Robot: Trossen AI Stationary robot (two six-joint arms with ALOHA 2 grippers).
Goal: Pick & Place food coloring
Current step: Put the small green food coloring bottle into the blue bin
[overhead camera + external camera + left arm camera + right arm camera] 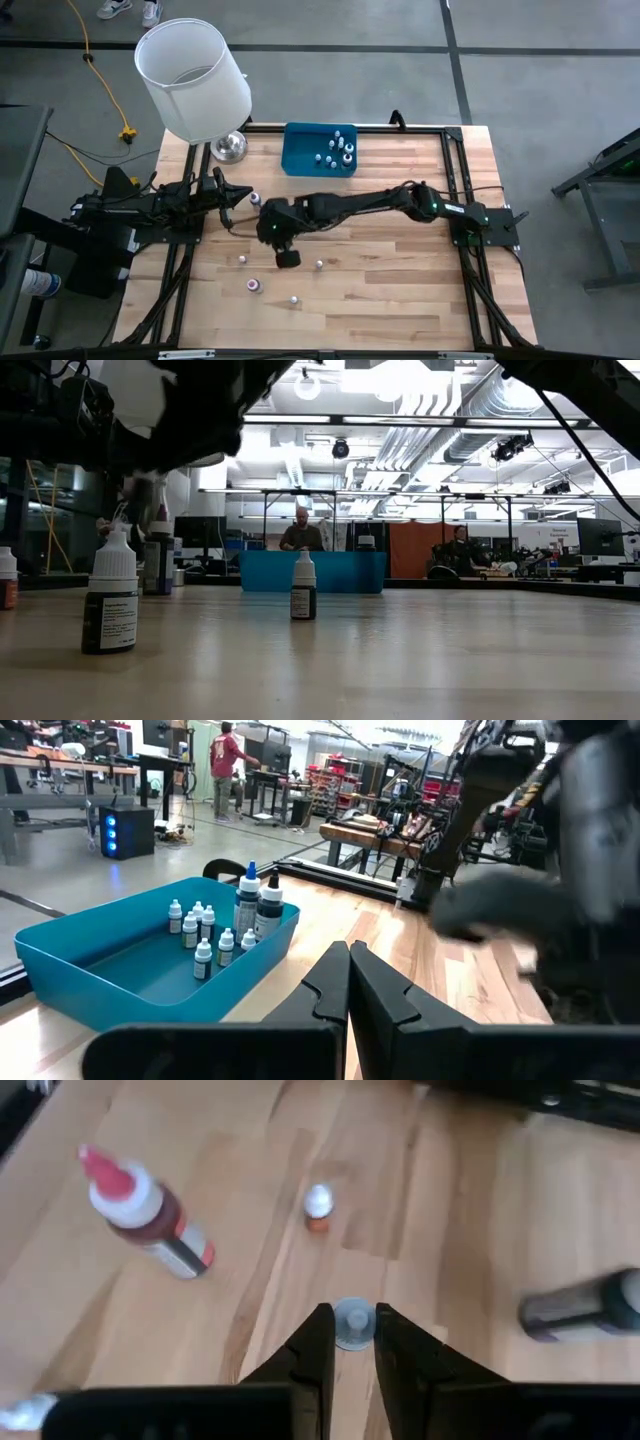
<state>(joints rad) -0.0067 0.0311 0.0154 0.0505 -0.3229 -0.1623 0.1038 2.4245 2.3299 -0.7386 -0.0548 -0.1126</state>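
High view: a wooden table (pixel 400 300) holds a blue tray (pixel 305 150) at its far edge, with several food coloring bottles (pixel 340 152) inside it. Loose bottles (pixel 254 285) stand scattered on the near half. The right gripper (pixel 287 256) reaches across among them; the left gripper (pixel 240 198) waits at the left side beside a white lamp (pixel 195 80).

Low view: four upright bottles (pixel 304 586) stand on the wood, the tray behind.

Left wrist view: fingers (pixel 385 1005) pressed together, holding nothing.

Right wrist view: fingers (pixel 312 1350) pinch a white-capped bottle (pixel 353 1323). The grasp step looks in hand; next, carry it to the tray.
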